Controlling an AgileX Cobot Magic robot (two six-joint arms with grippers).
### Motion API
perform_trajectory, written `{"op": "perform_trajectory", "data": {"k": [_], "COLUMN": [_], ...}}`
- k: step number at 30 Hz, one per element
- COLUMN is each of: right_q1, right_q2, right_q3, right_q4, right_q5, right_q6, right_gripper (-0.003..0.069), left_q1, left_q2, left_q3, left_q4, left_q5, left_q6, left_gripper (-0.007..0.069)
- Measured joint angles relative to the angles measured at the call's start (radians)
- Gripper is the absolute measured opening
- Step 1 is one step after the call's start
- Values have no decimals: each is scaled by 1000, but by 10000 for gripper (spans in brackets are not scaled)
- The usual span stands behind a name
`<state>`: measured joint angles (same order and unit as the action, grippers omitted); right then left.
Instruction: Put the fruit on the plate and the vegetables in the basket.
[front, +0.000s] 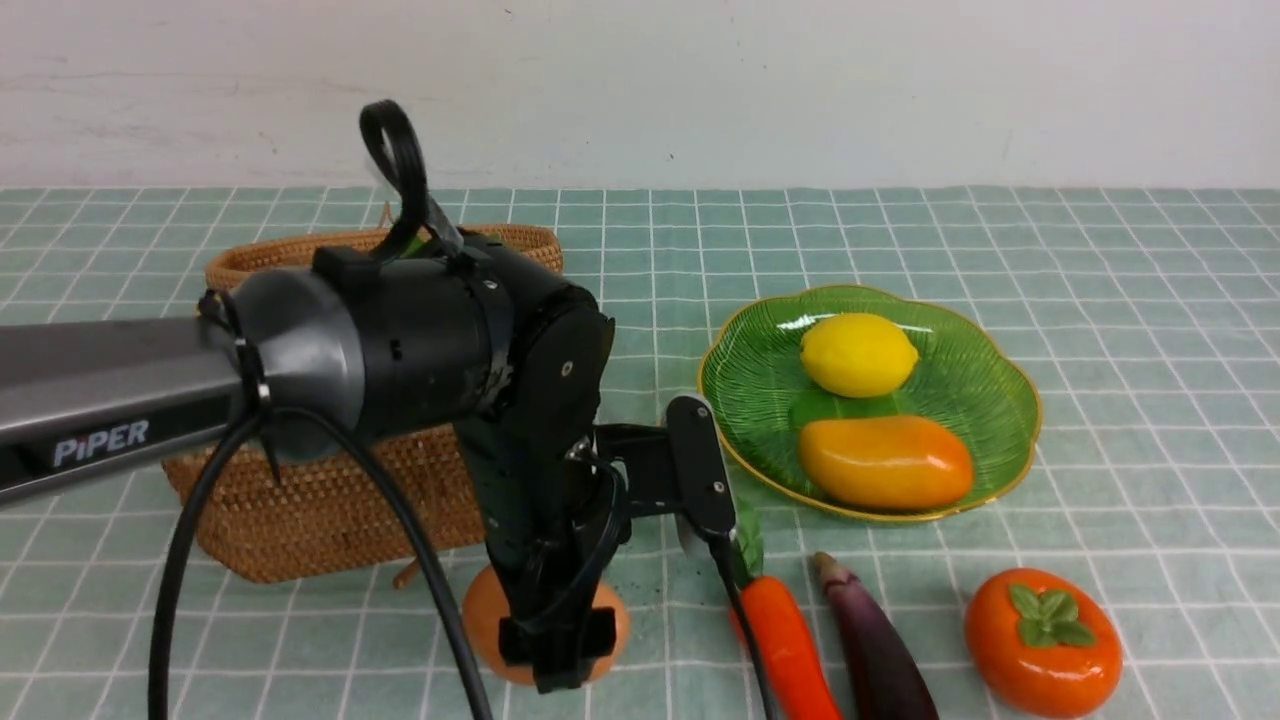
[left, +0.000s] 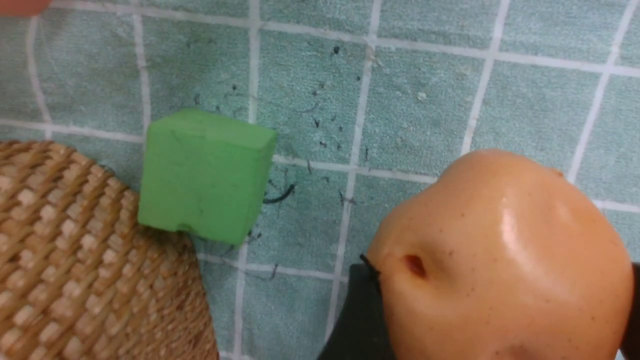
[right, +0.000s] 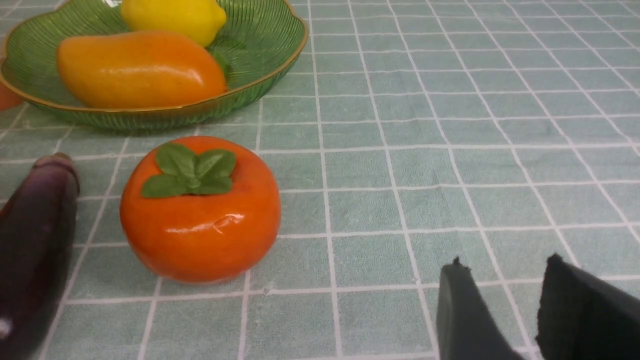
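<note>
My left gripper (front: 555, 650) reaches down in front of the wicker basket (front: 330, 500) and is shut on the brown-orange potato (left: 500, 240), low at the cloth, with a dark finger pressed against each side. The green plate (front: 760, 390) holds the lemon (front: 858, 353) and the mango (front: 885, 462). In front of the plate lie the carrot (front: 790, 650), the eggplant (front: 878, 650) and the persimmon (front: 1043, 642). My right gripper (right: 505, 265) hovers open and empty over bare cloth, to the side of the persimmon (right: 200, 210). The arm hides the inside of the basket.
A small green cube (left: 205, 175) sits on the cloth against the basket's wall (left: 75, 260), close to the potato. The left arm's black cables (front: 400, 520) hang in front of the basket. A white wall closes off the table's far edge.
</note>
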<state>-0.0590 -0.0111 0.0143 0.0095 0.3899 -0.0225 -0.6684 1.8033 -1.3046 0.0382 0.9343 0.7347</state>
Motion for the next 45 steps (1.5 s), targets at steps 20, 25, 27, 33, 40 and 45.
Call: {"op": "perform_trajectory", "data": {"k": [20, 25, 27, 33, 40, 45], "right_q1": [0, 0, 0, 0, 0, 0], "right_q2": [0, 0, 0, 0, 0, 0], "right_q3": [0, 0, 0, 0, 0, 0], "right_q4": [0, 0, 0, 0, 0, 0], "right_q5": [0, 0, 0, 0, 0, 0], "right_q6": [0, 0, 0, 0, 0, 0], "right_gripper": [242, 242, 242, 242, 242, 242], "left_q1": [258, 423, 464, 502, 502, 502], "left_q2": [-290, -259, -236, -154, -136, -192], "left_q3": [-146, -141, -126, -41, 22, 22], "left_q4": [36, -23, -57, -108, -112, -113], "left_q5": [-6, -153, -220, -352, -389, -319], "left_q6": [-31, -104, -124, -138, -230, -294], "left_gripper": [573, 573, 573, 573, 633, 669]}}
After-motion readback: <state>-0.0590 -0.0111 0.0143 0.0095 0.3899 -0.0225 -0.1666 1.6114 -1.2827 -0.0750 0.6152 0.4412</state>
